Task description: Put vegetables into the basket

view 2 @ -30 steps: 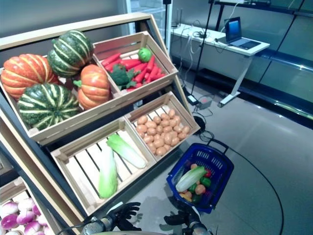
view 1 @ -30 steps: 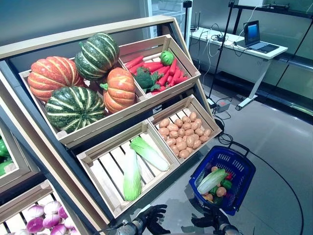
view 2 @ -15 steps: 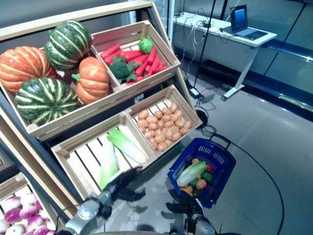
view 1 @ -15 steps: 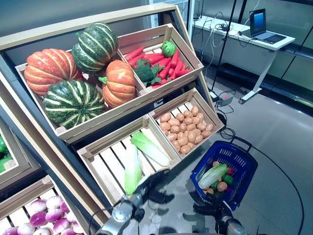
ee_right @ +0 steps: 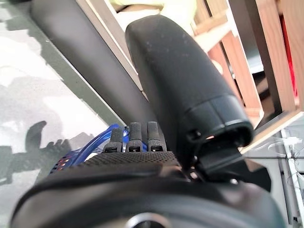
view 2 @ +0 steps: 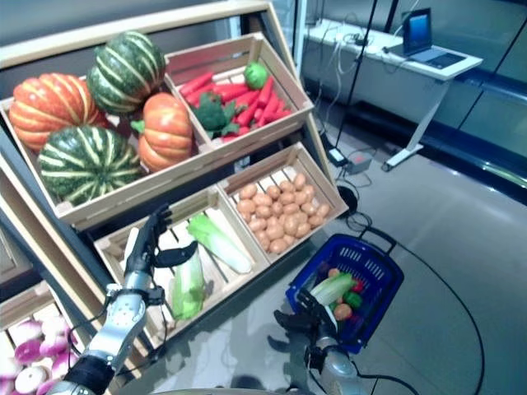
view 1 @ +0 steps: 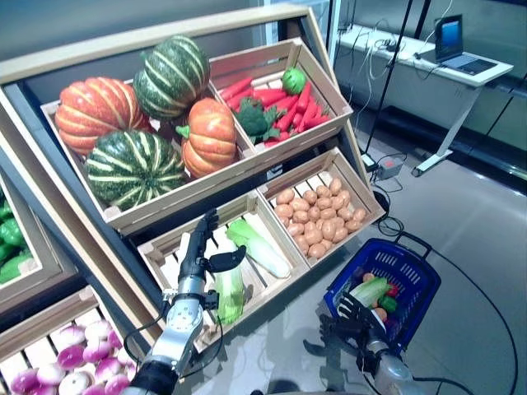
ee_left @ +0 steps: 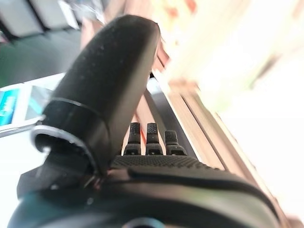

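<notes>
The blue basket [view 1: 413,272] stands on the floor at the right of the stand, with a pale green cabbage [view 1: 370,291] and small round vegetables inside. My left hand [view 1: 198,249] is open, fingers straight, raised over the lower wooden crate [view 1: 171,282] right beside a long green cabbage [view 1: 230,288]; it also shows in the right eye view [view 2: 146,247]. My right hand [view 1: 350,315] is open, low beside the basket's near rim; it also shows in the right eye view [view 2: 303,318]. Both wrist views show straight fingers [ee_left: 147,138] [ee_right: 130,137] and nothing held.
The tilted wooden stand [view 1: 115,216] with crates fills the left and middle. A white desk [view 1: 428,66] with a laptop stands at the back right. Grey floor [view 1: 478,222] lies open to the right of the basket.
My left hand has risen from the floor level up over the lower crate beside the long green cabbage. My right hand has come up beside the basket. The camera has shifted.
</notes>
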`<state>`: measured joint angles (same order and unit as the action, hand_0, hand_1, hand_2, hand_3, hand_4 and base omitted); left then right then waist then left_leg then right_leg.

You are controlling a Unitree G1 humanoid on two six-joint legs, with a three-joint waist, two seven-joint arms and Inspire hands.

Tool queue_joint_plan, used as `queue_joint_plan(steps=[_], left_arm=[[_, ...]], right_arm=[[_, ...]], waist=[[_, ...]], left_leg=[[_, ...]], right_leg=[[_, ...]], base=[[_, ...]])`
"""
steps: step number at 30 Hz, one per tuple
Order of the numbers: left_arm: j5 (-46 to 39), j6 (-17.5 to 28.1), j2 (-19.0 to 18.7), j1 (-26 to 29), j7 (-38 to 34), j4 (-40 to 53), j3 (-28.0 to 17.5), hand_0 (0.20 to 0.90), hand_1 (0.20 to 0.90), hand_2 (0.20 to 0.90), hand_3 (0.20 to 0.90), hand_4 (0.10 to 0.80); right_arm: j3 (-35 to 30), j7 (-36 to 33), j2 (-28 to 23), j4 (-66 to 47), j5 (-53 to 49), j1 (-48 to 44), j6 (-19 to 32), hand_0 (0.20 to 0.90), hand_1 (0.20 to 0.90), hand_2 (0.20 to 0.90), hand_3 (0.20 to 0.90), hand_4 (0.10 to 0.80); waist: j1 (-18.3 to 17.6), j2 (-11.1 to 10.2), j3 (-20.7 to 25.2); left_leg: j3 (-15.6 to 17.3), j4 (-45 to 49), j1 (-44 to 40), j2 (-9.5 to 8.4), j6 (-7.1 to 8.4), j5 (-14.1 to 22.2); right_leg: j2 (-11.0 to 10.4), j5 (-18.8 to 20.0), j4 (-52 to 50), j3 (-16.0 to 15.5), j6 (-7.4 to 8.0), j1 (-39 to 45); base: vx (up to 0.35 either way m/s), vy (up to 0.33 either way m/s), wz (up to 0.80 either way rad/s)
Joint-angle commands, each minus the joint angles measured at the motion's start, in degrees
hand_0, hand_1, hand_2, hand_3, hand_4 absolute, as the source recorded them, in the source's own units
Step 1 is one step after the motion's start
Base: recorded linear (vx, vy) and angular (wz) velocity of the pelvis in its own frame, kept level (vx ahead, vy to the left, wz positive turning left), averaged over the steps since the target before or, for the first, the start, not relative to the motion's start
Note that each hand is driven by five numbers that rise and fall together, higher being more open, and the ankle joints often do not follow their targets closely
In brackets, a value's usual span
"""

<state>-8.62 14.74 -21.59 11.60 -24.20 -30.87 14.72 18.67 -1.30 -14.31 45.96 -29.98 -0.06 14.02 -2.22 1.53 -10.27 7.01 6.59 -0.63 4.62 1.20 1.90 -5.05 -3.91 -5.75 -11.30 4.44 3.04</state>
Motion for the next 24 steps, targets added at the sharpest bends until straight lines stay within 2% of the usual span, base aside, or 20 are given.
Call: queue_joint_plan(steps=[1, 2, 5, 9, 12, 16, 19, 20, 24], left_arm=[[3.95, 0.86, -2.28, 8.94, -9.47, -1.11, -0.6, 0.9, 0.9, 0.9, 0.9, 0.8], [4.89, -0.79, -2.66, 11.28, -12.07, -3.27, -0.45, 0.9, 0.9, 0.9, 0.9, 0.8], [5.48, -2.87, -2.9, 13.25, -14.46, -5.39, -0.46, 0.9, 0.9, 0.9, 0.9, 0.8], [1.42, -4.69, -3.86, 21.84, -18.19, -10.56, 1.19, 0.9, 0.9, 0.9, 0.9, 0.8], [-1.85, -4.91, -5.05, 27.16, -18.31, -13.06, 1.44, 0.9, 0.9, 0.9, 0.9, 0.8], [-3.33, -5.94, -7.13, 33.34, -19.39, -17.79, 2.38, 0.9, 0.9, 0.9, 0.9, 0.8], [-3.45, -6.05, -8.7, 36.3, -18.4, -20.12, 3.53, 0.9, 0.9, 0.9, 0.9, 0.8], [-3.68, -6.46, -8.92, 36.94, -18.39, -20.5, 3.81, 0.9, 0.9, 0.9, 0.9, 0.8], [-7.96, -6.45, -11.04, 39.48, -16.61, -22.3, 3.59, 0.9, 0.9, 0.9, 0.9, 0.8]], right_arm=[[-0.52, -1.6, -1.09, -3.81, -2.79, -2.65, 4.59, 0.9, 0.9, 0.9, 0.9, 0.8], [-1.04, -0.91, -1.49, -3.77, -6.24, -2.93, 4.54, 0.9, 0.9, 0.9, 0.9, 0.8], [-1.41, -0.99, -1.49, -4.17, -6.8, -2.63, 4.16, 0.9, 0.9, 0.9, 0.9, 0.8], [0.84, -3.47, -2.85, -6.86, -7.83, -5.86, 3.96, 0.9, 0.9, 0.9, 0.9, 0.8], [1.69, -5.33, -3.66, -7.06, -8.17, -9.84, 2.92, 0.9, 0.9, 0.9, 0.9, 0.8], [2.76, -7.1, -4.88, -6.52, -9.59, -14.08, 2.72, 0.9, 0.9, 0.9, 0.9, 0.8], [3.1, -7.21, -6.16, -7.51, -10.88, -15.41, 2.8, 0.9, 0.9, 0.9, 0.9, 0.8], [3.22, -7.24, -6.52, -7.78, -10.99, -15.57, 2.78, 0.9, 0.9, 0.9, 0.9, 0.8], [3.48, -6.7, -8.11, -8.71, -10.86, -16.41, 2.79, 0.9, 0.9, 0.9, 0.9, 0.8]], waist=[[-0.69, -1.08, 0.21], [-1.01, -1.66, -0.69], [-1.37, -2.23, -1.91], [-2.39, -2.59, -6.14], [-2.92, -2.94, -8.49], [-3.65, -3.32, -10.57], [-4.06, -3.64, -11.79], [-4.15, -3.7, -12.3], [-4.67, -3.93, -13.31]], left_leg=[[1.08, 6.44, 2.81, 4.06, 3.47, 1.82], [1.14, 10.74, 5.02, 4.72, 3.56, 3.41], [0.89, 15.13, 7.4, 5.23, 3.15, 5.2], [-0.18, 26.05, 18.6, 5.6, 2.96, 8.84], [-0.54, 30.91, 24.14, 5.11, 2.65, 10.6], [-1.31, 36.76, 29.88, 5.73, 2.87, 12.68], [-1.84, 40.63, 33.3, 6.41, 3.24, 14.16], [-2.28, 42.73, 33.78, 6.58, 3.74, 16.28], [-2.72, 46.38, 37.63, 7.23, 3.85, 17.56]], right_leg=[[-4.13, -3.91, -9.81, 3.74, 1.05, -2.85], [-5.19, -4.7, -12.49, 4.11, 1.54, -4.08], [-6.19, -5.75, -16.83, 4.5, 1.48, -6.65], [-7.67, -8.33, -28.36, 6.39, 0.77, -18.71], [-8.25, -9.53, -34.01, 7.36, 0.6, -25.16], [-9.03, -11.09, -40.22, 8.13, 0.49, -31.69], [-9.49, -12.05, -43.7, 8.72, 0.45, -35.51], [-9.63, -13.88, -45.66, 9.2, 0.88, -36.18], [-9.87, -14.64, -48.91, 9.95, 0.97, -40.56]], base=[[0.04, 0.118, 0.09], [0.031, 0.055, -0.06], [0.0, 0.051, -0.05], [-0.235, 0.098, -0.01], [-0.231, 0.087, -0.05], [-0.159, 0.062, -0.05], [-0.066, 0.042, -0.09], [-0.023, 0.058, -0.07], [-0.044, 0.049, -0.05]])
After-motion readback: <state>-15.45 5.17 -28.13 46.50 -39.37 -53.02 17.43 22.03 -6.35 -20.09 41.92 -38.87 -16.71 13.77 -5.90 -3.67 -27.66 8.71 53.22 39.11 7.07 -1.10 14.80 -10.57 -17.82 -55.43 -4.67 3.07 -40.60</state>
